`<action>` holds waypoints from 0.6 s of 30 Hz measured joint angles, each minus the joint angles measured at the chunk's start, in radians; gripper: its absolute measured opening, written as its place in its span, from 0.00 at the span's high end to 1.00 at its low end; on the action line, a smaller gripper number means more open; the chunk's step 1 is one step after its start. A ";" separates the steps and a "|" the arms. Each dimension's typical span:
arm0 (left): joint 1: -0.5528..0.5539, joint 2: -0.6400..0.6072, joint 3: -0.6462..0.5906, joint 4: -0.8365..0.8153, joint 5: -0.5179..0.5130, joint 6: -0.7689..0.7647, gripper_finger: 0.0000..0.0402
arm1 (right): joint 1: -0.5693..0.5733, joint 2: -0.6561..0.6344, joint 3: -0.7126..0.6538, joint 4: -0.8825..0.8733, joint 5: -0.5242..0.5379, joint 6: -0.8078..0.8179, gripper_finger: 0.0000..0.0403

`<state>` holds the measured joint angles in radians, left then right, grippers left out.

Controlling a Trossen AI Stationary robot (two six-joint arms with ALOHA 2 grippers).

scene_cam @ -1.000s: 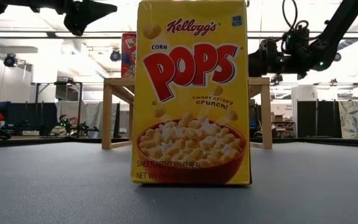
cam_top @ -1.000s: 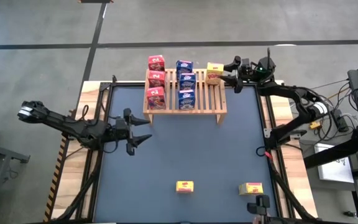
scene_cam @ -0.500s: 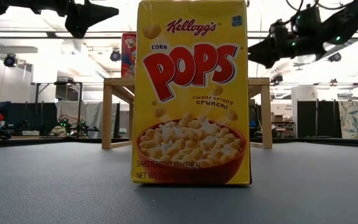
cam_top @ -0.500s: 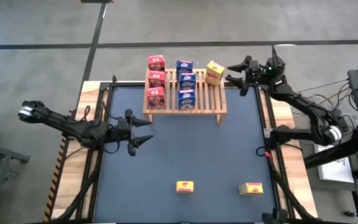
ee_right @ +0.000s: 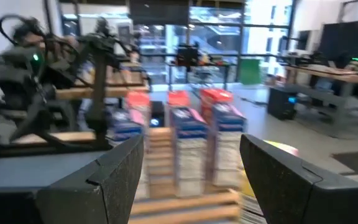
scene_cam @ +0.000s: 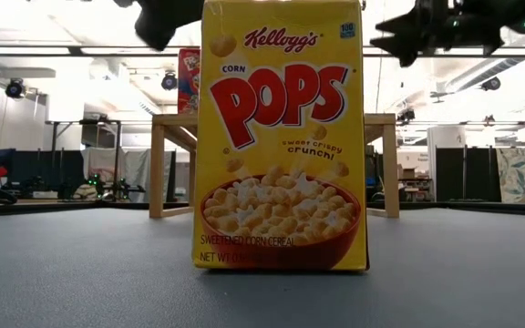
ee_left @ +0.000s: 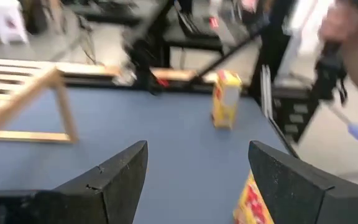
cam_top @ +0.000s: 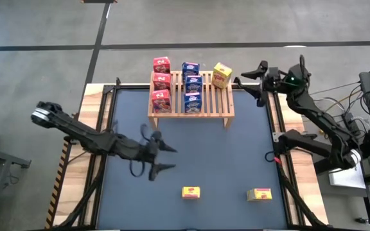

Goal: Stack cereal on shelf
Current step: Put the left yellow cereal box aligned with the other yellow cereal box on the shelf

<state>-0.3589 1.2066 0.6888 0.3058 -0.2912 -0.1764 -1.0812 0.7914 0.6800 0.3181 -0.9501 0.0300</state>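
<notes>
My left gripper (cam_top: 161, 158), fingers apart and empty, hangs over open mat; two yellow boxes (cam_top: 191, 192) stand near the front edge, one at the middle and one further right. The shelf (cam_top: 191, 95) at twelve carries red, blue and one yellow box (cam_top: 221, 74). My right gripper (cam_top: 251, 80), spread empty, hovers beside its right end.

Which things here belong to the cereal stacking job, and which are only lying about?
Job:
light wooden slatted shelf
three red, three blue, one yellow cereal box on it
two yellow boxes on the table

Lying about:
cables beside the table
</notes>
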 joint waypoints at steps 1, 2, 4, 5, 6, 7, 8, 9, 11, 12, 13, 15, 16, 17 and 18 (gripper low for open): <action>-0.012 0.040 0.042 -0.036 0.005 0.000 0.34 | 0.017 -0.013 0.000 0.000 0.000 0.010 0.36; -0.025 0.080 0.090 -0.086 0.011 -0.001 0.34 | 0.035 -0.026 0.000 0.000 0.000 0.022 0.36; -0.051 0.162 0.189 -0.207 0.013 -0.024 0.34 | 0.073 -0.050 0.000 -0.001 0.000 0.033 0.36; -0.065 0.204 0.242 -0.269 0.014 -0.038 0.34 | 0.092 -0.061 0.000 -0.001 0.000 0.037 0.36; -0.077 0.249 0.295 -0.332 0.014 -0.054 0.34 | 0.110 -0.070 0.000 -0.001 0.001 0.038 0.36; -0.089 0.294 0.347 -0.389 0.015 -0.072 0.34 | 0.126 -0.080 0.000 0.000 0.004 0.038 0.36; -0.099 0.340 0.396 -0.440 0.015 -0.092 0.34 | 0.141 -0.086 0.000 0.000 0.008 0.038 0.36; -0.107 0.386 0.447 -0.497 0.015 -0.108 0.34 | 0.154 -0.091 0.000 0.001 0.012 0.038 0.36; -0.115 0.471 0.547 -0.622 0.023 -0.139 0.34 | 0.176 -0.096 0.000 -0.003 0.030 0.039 0.37; -0.115 0.511 0.598 -0.688 0.037 -0.155 0.34 | 0.184 -0.097 0.000 -0.007 0.034 0.038 0.36; -0.114 0.546 0.649 -0.746 0.057 -0.167 0.34 | 0.191 -0.097 0.000 -0.009 0.034 0.038 0.36; -0.113 0.606 0.741 -0.842 0.096 -0.185 0.33 | 0.201 -0.094 0.000 -0.011 0.034 0.038 0.36; -0.114 0.632 0.780 -0.879 0.113 -0.190 0.32 | 0.205 -0.093 0.000 -0.014 0.035 0.036 0.36; -0.117 0.653 0.815 -0.910 0.125 -0.187 0.31 | 0.207 -0.090 0.000 -0.016 0.035 0.030 0.36; -0.121 0.669 0.845 -0.939 0.127 -0.180 0.30 | 0.209 -0.087 0.000 -0.019 0.035 0.026 0.36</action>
<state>-0.4799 1.8753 1.5342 -0.6327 -0.1638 -0.3565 -0.8721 0.7039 0.6800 0.2989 -0.9153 0.0559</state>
